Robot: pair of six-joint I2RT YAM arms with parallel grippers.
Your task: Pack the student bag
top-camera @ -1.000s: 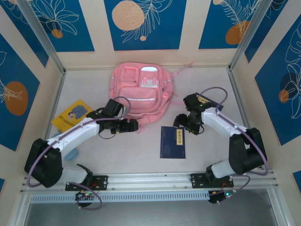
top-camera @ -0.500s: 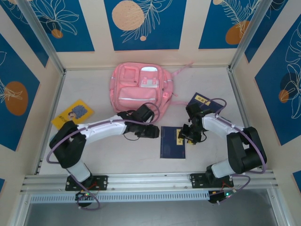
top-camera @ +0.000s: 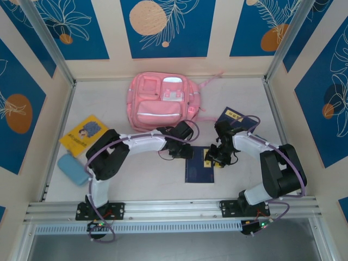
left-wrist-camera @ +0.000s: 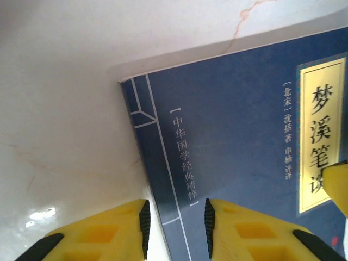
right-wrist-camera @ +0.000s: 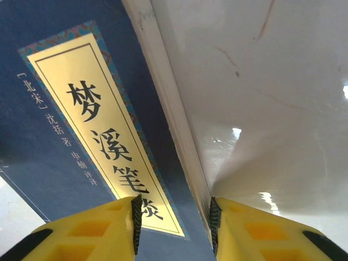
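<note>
Colour/pattern check, top view, clock positions.

- Student bag [top-camera: 160, 103], 12 o'clock: pink all over, pale strips across the pockets.
- Book [top-camera: 197, 169], centre: navy cover, thin white line border and white lettering. Yellow title label w/ black characters and a teal patterned edge.
- Second book [top-camera: 235, 116], 2 o'clock: navy, small yellow label.
- Booklet [top-camera: 84, 133], 9 o'clock: yellow w/ blue-grey picture.
- Case [top-camera: 73, 169], 8 o'clock: plain light blue.
- Table [top-camera: 98, 98]: white, faint reddish veins.
- Walls [top-camera: 163, 27]: blue panels w/ orange discs and white leaf outlines, cream surrounds.
- My left gripper [left-wrist-camera: 174, 217] & right gripper [right-wrist-camera: 174, 223]: yellow, black ribbed pads.
</note>
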